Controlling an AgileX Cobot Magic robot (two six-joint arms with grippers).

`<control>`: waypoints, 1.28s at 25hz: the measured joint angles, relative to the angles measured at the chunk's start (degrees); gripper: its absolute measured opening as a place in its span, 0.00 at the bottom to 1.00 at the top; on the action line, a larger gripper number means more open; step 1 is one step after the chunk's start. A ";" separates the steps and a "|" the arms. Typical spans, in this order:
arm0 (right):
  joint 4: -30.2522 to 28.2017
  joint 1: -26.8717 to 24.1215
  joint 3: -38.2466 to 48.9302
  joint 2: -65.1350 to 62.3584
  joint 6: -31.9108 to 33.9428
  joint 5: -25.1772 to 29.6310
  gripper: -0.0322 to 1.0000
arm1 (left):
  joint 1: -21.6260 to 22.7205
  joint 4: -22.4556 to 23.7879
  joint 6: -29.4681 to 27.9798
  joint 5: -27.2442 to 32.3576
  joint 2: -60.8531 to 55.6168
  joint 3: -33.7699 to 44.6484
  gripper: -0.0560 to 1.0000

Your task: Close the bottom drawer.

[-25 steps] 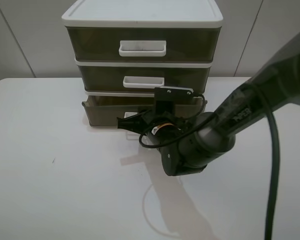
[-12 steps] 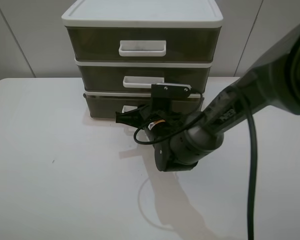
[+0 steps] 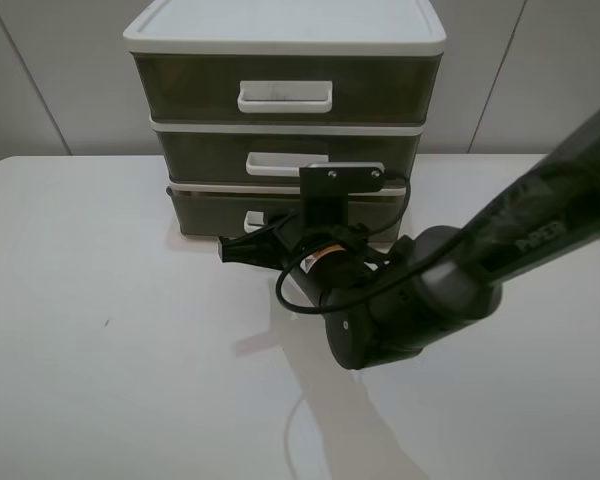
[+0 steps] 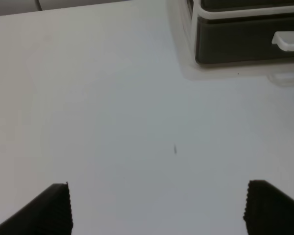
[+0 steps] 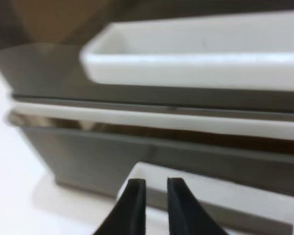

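Observation:
The bottom drawer (image 3: 205, 212) is the lowest smoky-brown tier of the white-framed unit, and it is nearly shut, with a narrow gap still open along its top edge. Its white loop handle (image 3: 252, 219) is partly hidden by my right arm. My right gripper (image 3: 230, 248) is low over the table just in front of the drawer, with its fingers nearly together and empty. In the right wrist view its fingertips (image 5: 152, 182) point at the drawer front (image 5: 88, 152), just before the white handle (image 5: 225, 191). My left gripper (image 4: 158, 185) is open over bare table, far from the drawer (image 4: 235, 41).
The middle drawer (image 3: 210, 155) and the top drawer (image 3: 190, 90) are shut above it. The white table (image 3: 100, 330) spreads out in front and to both sides. My right arm's black body (image 3: 400, 300) fills the space right of the middle.
The bottom drawer stood pulled out one second ago and is now nearly shut, still slightly ajar. My right gripper pushed forward with it, then drew back a little.

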 joint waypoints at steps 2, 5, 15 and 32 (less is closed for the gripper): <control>-1.24 0.15 3.39 -3.94 0.00 3.17 0.07 | 0.00 0.00 0.00 0.00 0.00 0.00 0.73; -2.72 -0.13 8.18 -10.40 0.00 9.64 0.21 | 0.00 0.00 0.00 0.00 0.00 0.00 0.73; -2.83 -15.09 18.65 -35.81 -1.96 40.62 0.82 | 0.00 0.00 0.00 0.00 0.00 0.00 0.73; -27.75 -53.63 10.35 -88.21 2.74 94.27 0.83 | 0.00 0.00 0.00 0.00 0.00 0.00 0.73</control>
